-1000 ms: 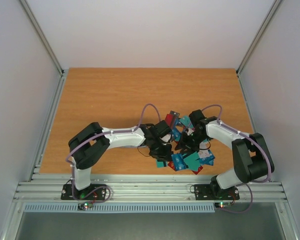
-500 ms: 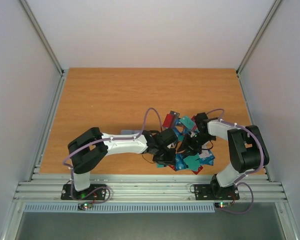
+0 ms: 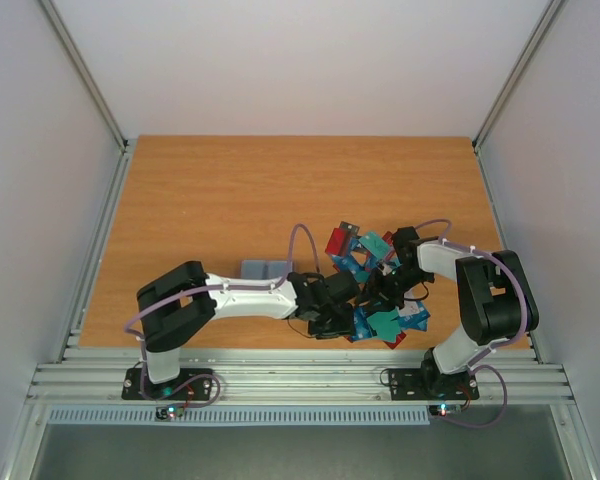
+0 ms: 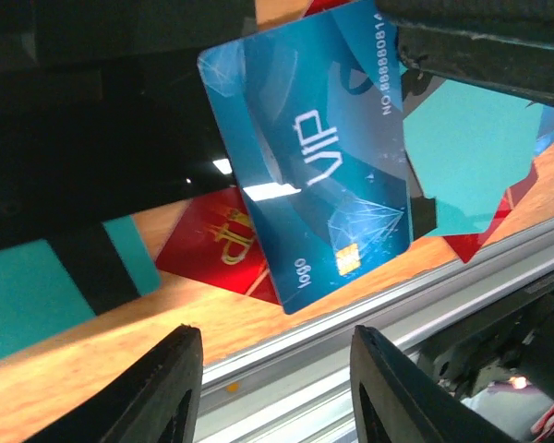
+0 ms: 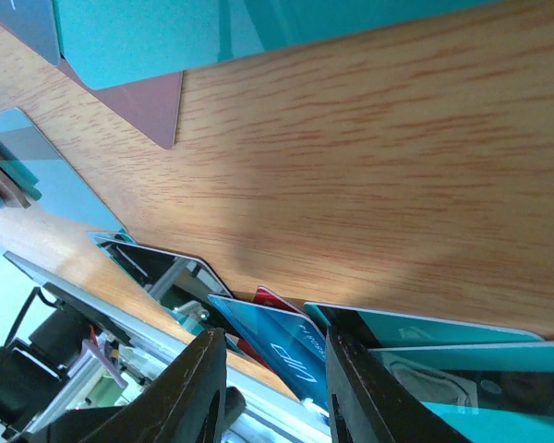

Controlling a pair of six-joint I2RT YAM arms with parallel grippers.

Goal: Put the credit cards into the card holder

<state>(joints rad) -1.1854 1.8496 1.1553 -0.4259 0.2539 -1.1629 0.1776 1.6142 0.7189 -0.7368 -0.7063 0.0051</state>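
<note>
Our left hand is open and empty, with a blue card just ahead. We cannot tell if our right hand grips anything. The credit cards lie piled on the worktop, and the card holder lies just past our left arm. We should pinch one card only.

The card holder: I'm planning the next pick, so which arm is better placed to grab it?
Left, probably. The card holder lies flat beside the left forearm, apart from the credit cards. The left gripper is open and nearer; the right gripper sits at the pile, farther off.
</note>
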